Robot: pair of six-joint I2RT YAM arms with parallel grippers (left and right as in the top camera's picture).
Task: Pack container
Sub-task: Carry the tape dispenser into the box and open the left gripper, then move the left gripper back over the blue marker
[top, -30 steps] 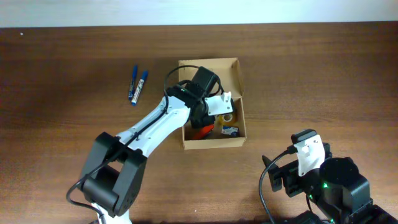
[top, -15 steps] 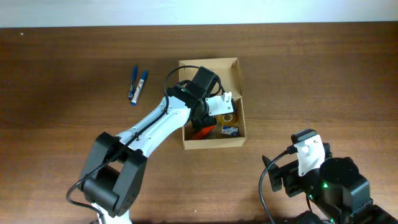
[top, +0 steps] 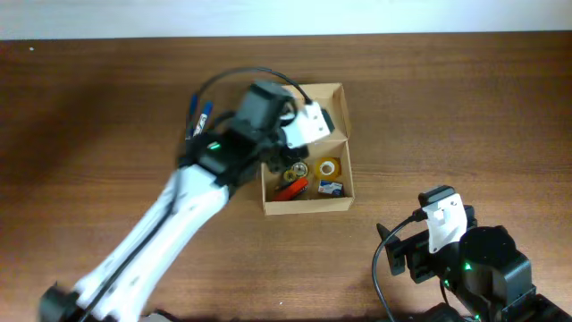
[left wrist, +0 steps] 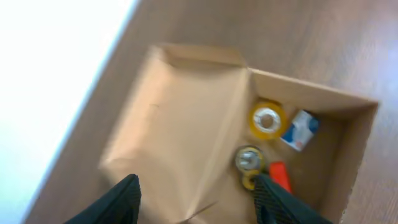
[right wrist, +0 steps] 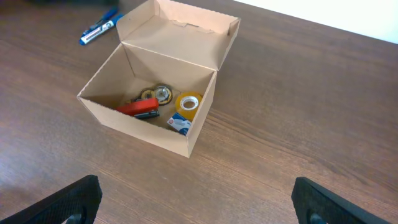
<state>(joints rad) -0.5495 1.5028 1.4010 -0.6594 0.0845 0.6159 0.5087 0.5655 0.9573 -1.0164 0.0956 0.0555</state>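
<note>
The container (top: 308,205) is a brown cardboard box with its flap lid (top: 327,101) standing open at the far side. Inside lie a yellow tape roll (top: 328,167), a red item (top: 291,188), a round metal item (top: 297,170) and a small blue-and-white item (top: 332,188). My left gripper (top: 298,147) is raised above the box's left part, open and empty; in the left wrist view (left wrist: 198,200) its fingers frame the lid and the box's inside (left wrist: 311,155). My right gripper (right wrist: 196,205) is open and empty, near the table's front right, apart from the box (right wrist: 149,127).
Two blue pens (top: 198,119) lie on the table left of the box, partly behind my left arm; they also show in the right wrist view (right wrist: 98,27). The right arm's base (top: 465,259) stands at the front right. The table's far edge meets a white wall.
My left gripper has risen out of the box, almost straight up. The red item now lies in the box. The right arm has not moved.
</note>
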